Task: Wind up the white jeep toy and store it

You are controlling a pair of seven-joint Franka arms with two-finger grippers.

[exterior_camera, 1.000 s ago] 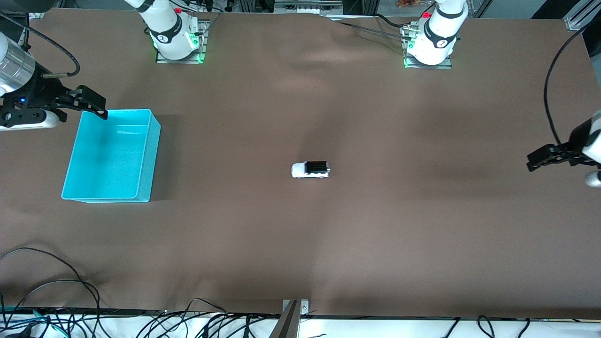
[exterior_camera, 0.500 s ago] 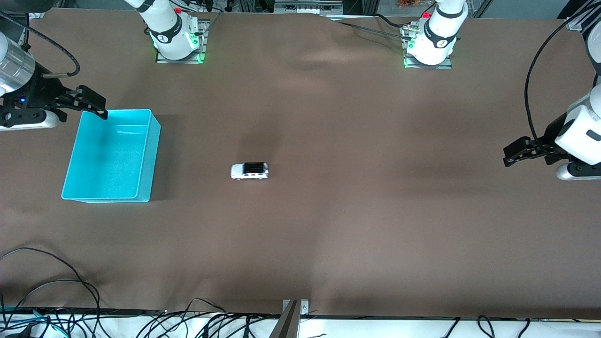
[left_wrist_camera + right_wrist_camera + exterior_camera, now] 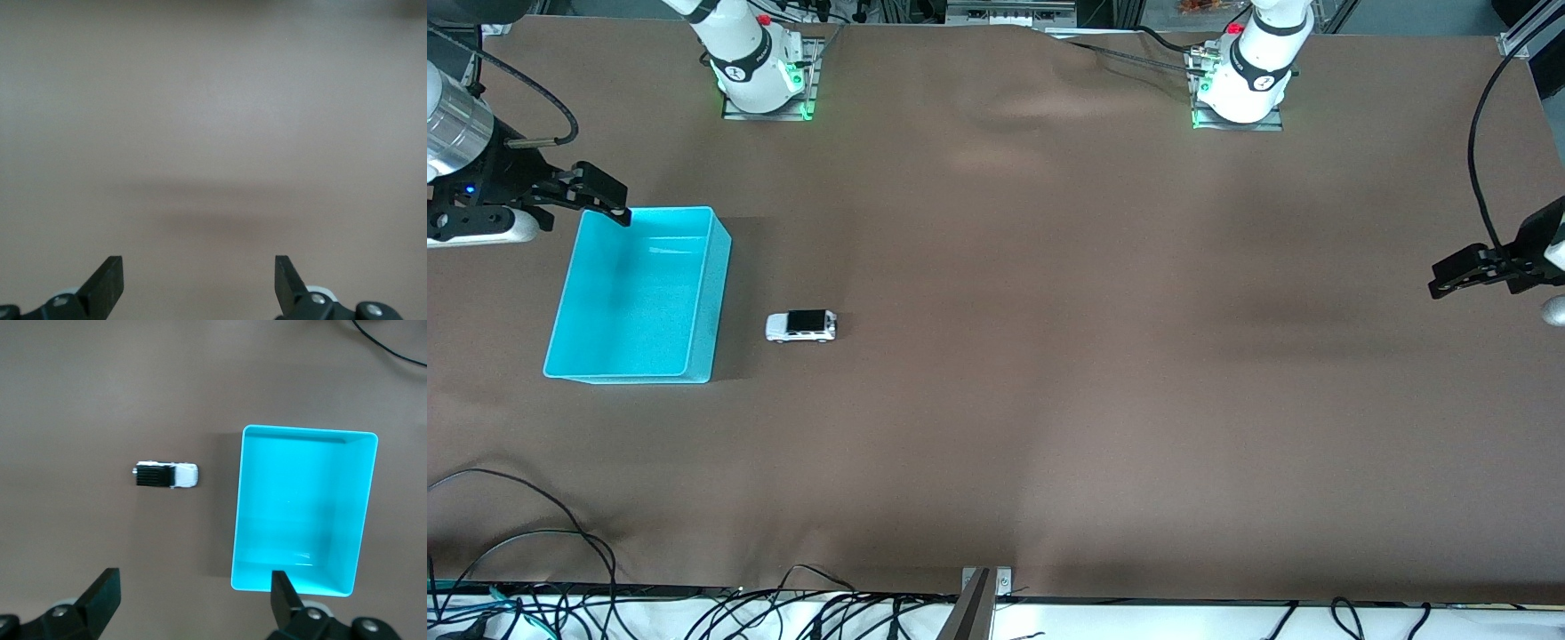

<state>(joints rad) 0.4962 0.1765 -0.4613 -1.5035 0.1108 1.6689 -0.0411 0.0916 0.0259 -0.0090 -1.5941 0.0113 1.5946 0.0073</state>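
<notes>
Two grippers stand open and empty; we find the white jeep toy (image 3: 801, 326) left of centre, beside the turquoise bin (image 3: 710, 293), long axis horizontal; right gripper (image 3: 603, 203), upper left, is nearer than left gripper (image 3: 1454, 284), right edge.

front view: high, facing the arm bases, whole table (image 3: 1049, 427)
right wrist view: downward; shares turquoise bin (image 3: 640, 293), white jeep toy (image 3: 801, 326)
left wrist view: high over bare table

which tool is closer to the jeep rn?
Right. The right tool hangs open over the bin's corner, with the jeep beside that bin. The left tool waits open over the table's left-arm end.
</notes>
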